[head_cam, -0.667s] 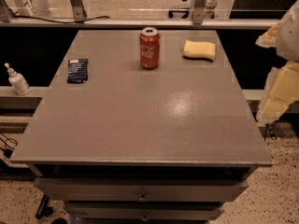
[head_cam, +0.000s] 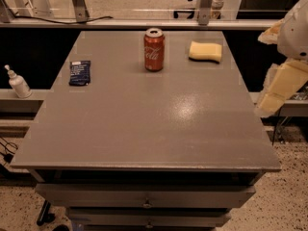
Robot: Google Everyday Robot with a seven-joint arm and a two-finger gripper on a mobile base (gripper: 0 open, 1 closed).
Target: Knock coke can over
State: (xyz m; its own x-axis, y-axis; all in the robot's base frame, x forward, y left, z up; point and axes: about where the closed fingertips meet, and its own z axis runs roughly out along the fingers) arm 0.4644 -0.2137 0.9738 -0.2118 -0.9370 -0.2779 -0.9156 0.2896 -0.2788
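Coke can stands upright at the far part of the bench, and the hand waits off the right edge.

Nearest is the front edge of the grey bench (head_cam: 144,129), with drawers (head_cam: 144,196) under it. Further in, past the right edge of the bench and above the floor, is the pale cream hand (head_cam: 281,85) of the robot; it touches nothing, and it is spread wide. On the left side of the bench lies a dark blue packet (head_cam: 79,72), flat, and beyond the left edge a small white bottle (head_cam: 18,83) stands on a lower ledge (head_cam: 29,96). Further still, near the far edge and about in the middle, the red coke can (head_cam: 154,49) stands straight with its silver top up, well apart from the hand. To the right of it, near but not touching, lies a yellow sponge (head_cam: 205,51).
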